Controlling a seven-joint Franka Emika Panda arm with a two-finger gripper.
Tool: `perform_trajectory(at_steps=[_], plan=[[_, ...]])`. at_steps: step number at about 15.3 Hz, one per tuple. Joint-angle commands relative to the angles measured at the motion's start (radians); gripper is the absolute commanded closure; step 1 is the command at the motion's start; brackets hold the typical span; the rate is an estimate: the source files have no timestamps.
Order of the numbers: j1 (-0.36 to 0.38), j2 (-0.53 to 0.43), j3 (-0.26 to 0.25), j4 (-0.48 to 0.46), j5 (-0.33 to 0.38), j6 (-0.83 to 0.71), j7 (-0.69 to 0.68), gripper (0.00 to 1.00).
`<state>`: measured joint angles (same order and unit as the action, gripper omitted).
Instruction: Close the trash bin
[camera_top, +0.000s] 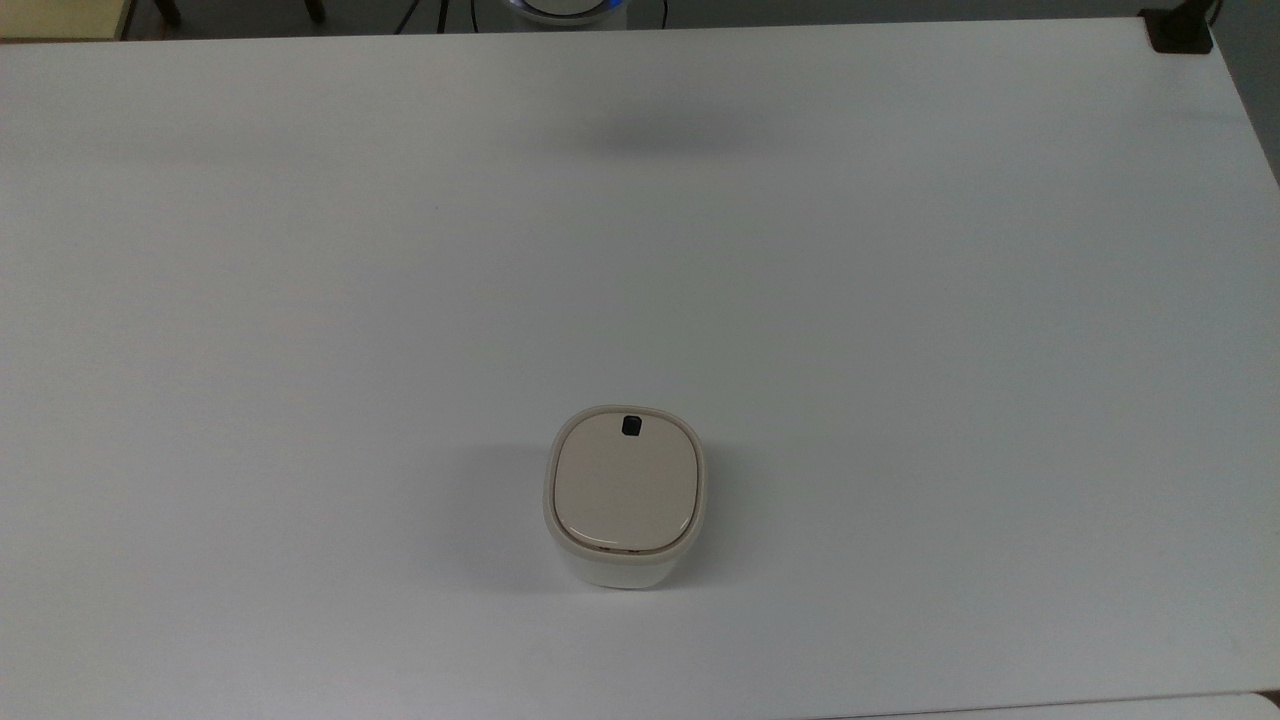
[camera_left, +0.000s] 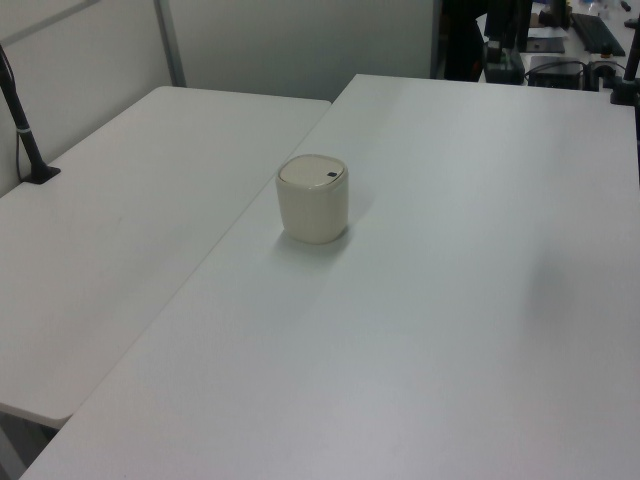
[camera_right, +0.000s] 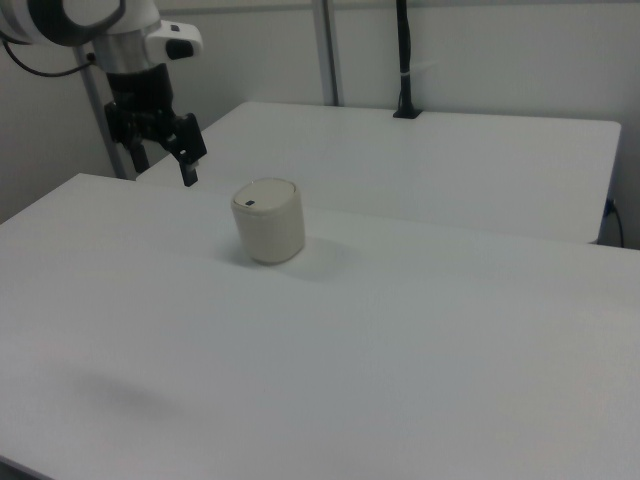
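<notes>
The trash bin (camera_top: 624, 497) stands alone on the white desk (camera_top: 950, 300), its beige lid (camera_top: 622, 483) lying flat and flush on the cream body, the small black square mark (camera_top: 631, 426) near the lid edge that faces the top view's upper side. By the look of it, the closing is done: no gap shows between lid and rim in the top view, the left view or the right view.

The pincer (camera_right: 160, 152) hangs in the air toward the right view's left, above the far edge of the desk, well apart from the bin (camera_right: 268, 221) and holding nothing. Its two black fingers stand parted with open space between them. From the pincer the bin lies toward the right view's right and lower down, with bare desk between.

The bin is a rounded square with no marked long axis; its lid mark gives the only sense of direction. It sits on the desk, close to the edge along the second desk. A second desk (camera_left: 120, 220) adjoins along a seam near the bin in the left view, and a dark post (camera_right: 404, 60) rises at the back of the right view. Any return path over the lid looks unobstructed.
</notes>
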<state>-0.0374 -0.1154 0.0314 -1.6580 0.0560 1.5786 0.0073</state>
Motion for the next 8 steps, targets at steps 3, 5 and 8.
perform_trajectory(at_steps=[3,5,8], plan=[[-0.015,0.054,-0.001,0.026,0.004,0.064,-0.096,0.00],[-0.015,0.060,-0.002,0.026,0.004,0.089,-0.096,0.00],[-0.012,0.062,-0.002,0.026,0.002,0.090,-0.096,0.00]])
